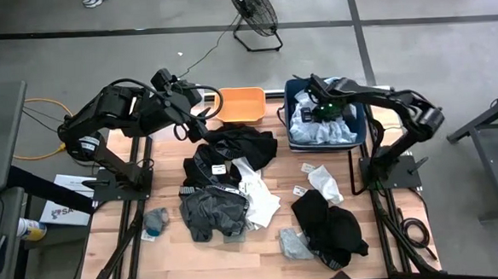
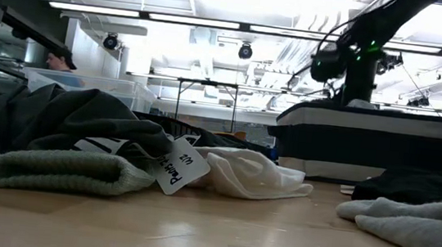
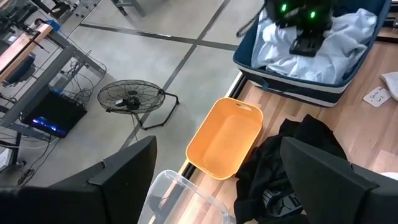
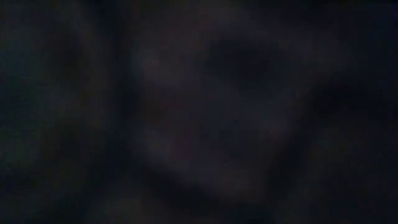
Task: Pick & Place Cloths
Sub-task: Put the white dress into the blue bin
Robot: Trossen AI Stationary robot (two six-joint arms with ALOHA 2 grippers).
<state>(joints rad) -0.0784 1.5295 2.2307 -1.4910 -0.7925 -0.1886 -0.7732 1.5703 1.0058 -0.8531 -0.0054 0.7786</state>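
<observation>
1. Two tools are in play. Starting at the left, my left tool (image 1: 198,104) hangs over the back of the surface (image 1: 263,250), near the orange bin (image 1: 240,105), its fingers (image 3: 124,171) spread wide apart with nothing between them.
2. That left arm is folded and reaching inward; below its tool I see the black cloth (image 1: 236,146) at the top of the middle pile.
3. The remaining cloths lie loose on the surface: a grey-black heap (image 1: 212,211), a white piece (image 1: 259,197), another black one (image 1: 326,225) nearer the right.
4. My right tool (image 1: 320,110) is down in the navy bin (image 1: 296,90), against the pale blue cloth (image 1: 321,131), its fingers drawn together. Whether fabric is pinched between them I cannot tell; its wrist camera shows only darkness.
5. I judge this a placing step. I want the right tool to let go fully and rise straight up so no fabric snags.
</observation>
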